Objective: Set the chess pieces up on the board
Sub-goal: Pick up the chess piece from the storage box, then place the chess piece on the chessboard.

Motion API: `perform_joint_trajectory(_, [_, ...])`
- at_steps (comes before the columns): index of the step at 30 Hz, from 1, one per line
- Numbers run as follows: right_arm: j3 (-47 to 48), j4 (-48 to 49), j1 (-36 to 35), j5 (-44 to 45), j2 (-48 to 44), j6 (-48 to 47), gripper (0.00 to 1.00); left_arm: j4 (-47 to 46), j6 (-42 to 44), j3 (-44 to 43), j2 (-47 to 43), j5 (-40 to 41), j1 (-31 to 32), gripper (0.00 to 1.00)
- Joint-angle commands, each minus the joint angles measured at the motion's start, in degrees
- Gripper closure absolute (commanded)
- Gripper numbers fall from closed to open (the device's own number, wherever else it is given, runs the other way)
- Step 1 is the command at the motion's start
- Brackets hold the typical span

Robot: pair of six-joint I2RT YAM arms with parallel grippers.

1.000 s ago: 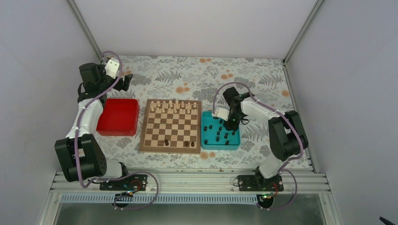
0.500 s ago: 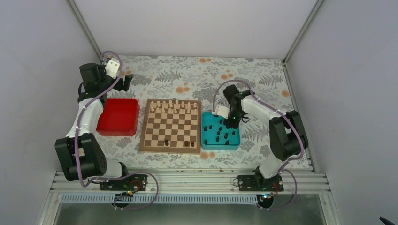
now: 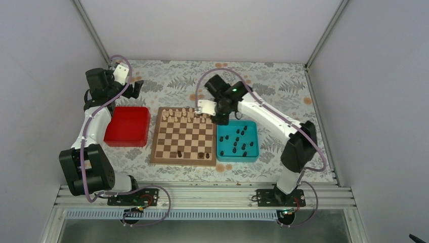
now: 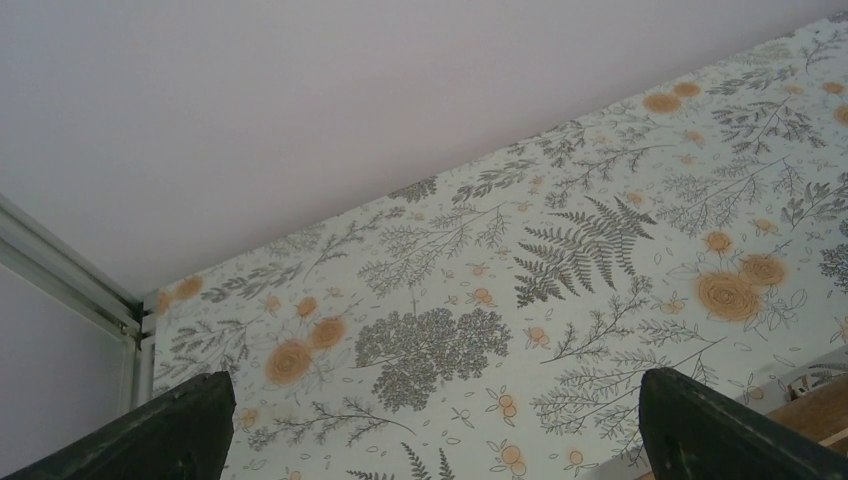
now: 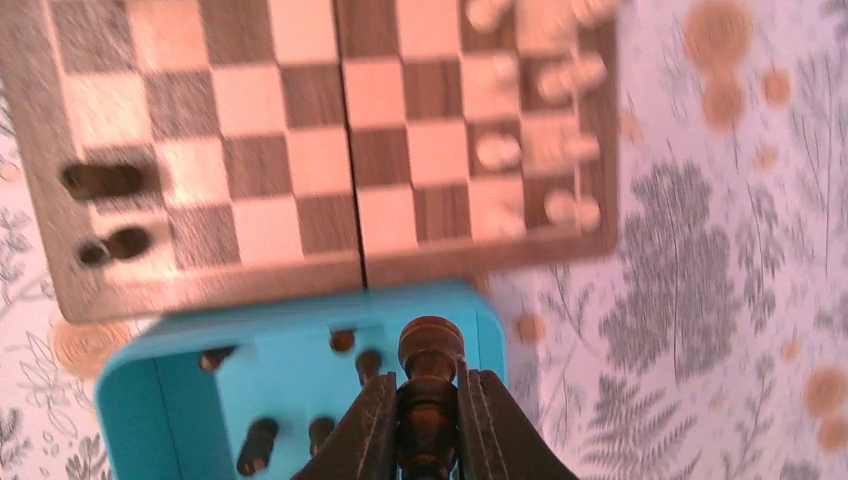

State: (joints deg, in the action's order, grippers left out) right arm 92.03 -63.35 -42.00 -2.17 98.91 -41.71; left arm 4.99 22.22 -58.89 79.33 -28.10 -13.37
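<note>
My right gripper [image 5: 430,405] is shut on a dark brown chess piece [image 5: 431,350], whose round base sticks out past the fingertips. It hangs over the far end of the teal tray [image 5: 280,315], close to the board [image 5: 300,150]. From above, the right gripper [image 3: 220,120] is at the board's [image 3: 184,137] far right corner. Several dark pieces [image 3: 237,143] lie in the teal tray [image 3: 238,158]. Three dark pieces [image 3: 202,155] stand on the board's near row. My left gripper [image 4: 440,445] is open over bare tablecloth, and from above this left gripper [image 3: 136,87] sits far left.
Pale cream pieces [image 3: 187,115] fill the board's two far rows. A red tray [image 3: 127,126] sits left of the board. Grey walls with metal posts close in the floral tablecloth [image 3: 263,83] on three sides.
My right gripper closed on a dark piece in the teal tray, lifted it, and swung up and left to the board's far right corner. The left arm has not moved.
</note>
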Motion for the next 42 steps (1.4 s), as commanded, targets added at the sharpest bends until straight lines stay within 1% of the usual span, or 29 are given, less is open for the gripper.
perform_joint_trajectory(1, [6.99, -4.07, -5.99, -0.91, 6.82, 0.7, 0.95, -0.15, 0.26, -0.53, -1.58, -0.3, -0.26, 0.0])
perform_joint_trajectory(9, [14.07, -5.91, -15.38, -1.91, 17.18, -0.4, 0.95, -0.2, 0.37, -0.43, -1.61, -0.25, -0.26, 0.0])
perform_joint_trajectory(15, [13.53, -6.05, -18.62, -3.38, 20.07, -0.09, 0.94, -0.41, 0.87, 0.04, -1.74, -0.16, -0.26, 0.0])
perform_joint_trajectory(29, [2.43, -0.93, -20.82, -6.28, 17.72, 0.94, 0.95, -0.78, 0.55, 0.45, -1.42, -0.13, -0.26, 0.0])
perform_joint_trajectory(33, [1.58, 0.14, -20.84, -6.73, 16.88, 1.01, 0.95, -0.78, 0.63, 0.93, -1.96, 0.16, -0.25, 0.0])
perform_joint_trajectory(42, [2.77, 0.23, -21.06, -6.57, 18.09, 0.93, 0.95, -0.69, 0.79, 0.75, -2.03, 0.28, -0.25, 0.0])
